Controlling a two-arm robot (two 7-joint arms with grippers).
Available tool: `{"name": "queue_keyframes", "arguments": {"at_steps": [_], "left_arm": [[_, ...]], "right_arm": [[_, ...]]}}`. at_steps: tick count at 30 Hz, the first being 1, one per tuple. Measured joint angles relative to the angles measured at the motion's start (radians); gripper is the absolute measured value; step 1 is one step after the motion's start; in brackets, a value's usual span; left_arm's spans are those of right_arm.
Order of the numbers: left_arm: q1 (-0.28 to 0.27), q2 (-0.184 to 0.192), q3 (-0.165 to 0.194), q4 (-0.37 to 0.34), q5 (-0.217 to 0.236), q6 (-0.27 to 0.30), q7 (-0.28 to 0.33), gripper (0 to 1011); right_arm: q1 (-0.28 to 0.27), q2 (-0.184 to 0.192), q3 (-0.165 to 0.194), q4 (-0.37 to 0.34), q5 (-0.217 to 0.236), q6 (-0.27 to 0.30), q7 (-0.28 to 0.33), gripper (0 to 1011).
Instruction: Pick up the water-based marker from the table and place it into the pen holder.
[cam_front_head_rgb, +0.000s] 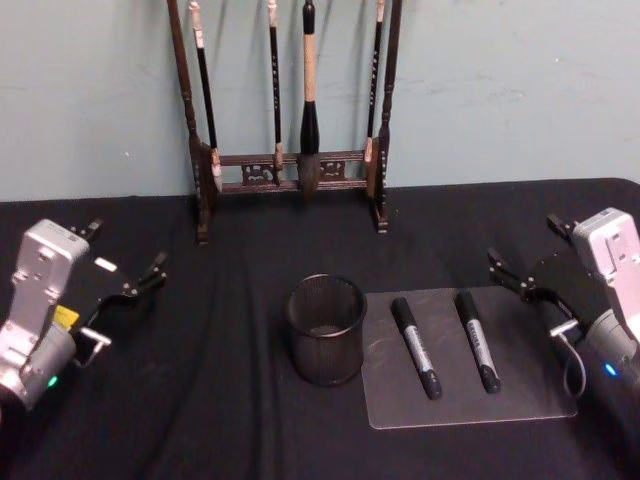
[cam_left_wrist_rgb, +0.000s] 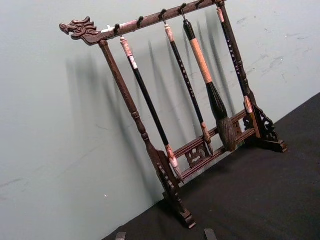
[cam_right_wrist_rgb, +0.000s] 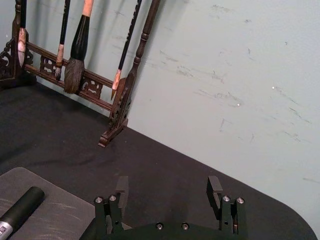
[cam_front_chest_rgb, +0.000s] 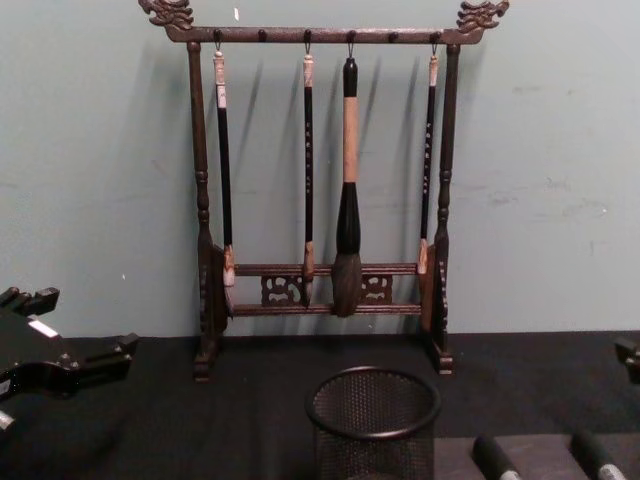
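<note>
Left gripper (cam_front_head_rgb: 128, 248), right gripper (cam_front_head_rgb: 523, 240) apparently hovering, jaws apart

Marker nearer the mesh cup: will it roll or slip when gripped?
Likely rigid and light: a short marker. Its round barrel may roll on the flat mat if nudged sideways. Its smooth body could slip. The left gripper and right gripper hover open alongside.

Table under flat black cloth (cam_front_head_rgb: 200, 400), reaching back to a pale green wall. At the rear, a tall dark wooden brush rack (cam_front_head_rgb: 290, 170) stands with its feet on the cloth. Nearer, centre: round black wire-mesh pen holder (cam_front_head_rgb: 327, 350), upright. Just beside it to the right lies a grey rectangular mat (cam_front_head_rgb: 400, 400), flat, carrying two black markers (cam_front_head_rgb: 416, 347) side by side, not touching.
</note>
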Motion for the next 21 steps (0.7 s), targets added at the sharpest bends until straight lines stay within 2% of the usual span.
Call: {"name": "queue_keyframes", "arguments": {"at_steps": [21], "left_arm": [[0.000, 0.000, 0.000, 0.000, 0.000, 0.000, 0.000, 1009]], "right_arm": [[0.000, 0.000, 0.000, 0.000, 0.000, 0.000, 0.000, 1002]]}}
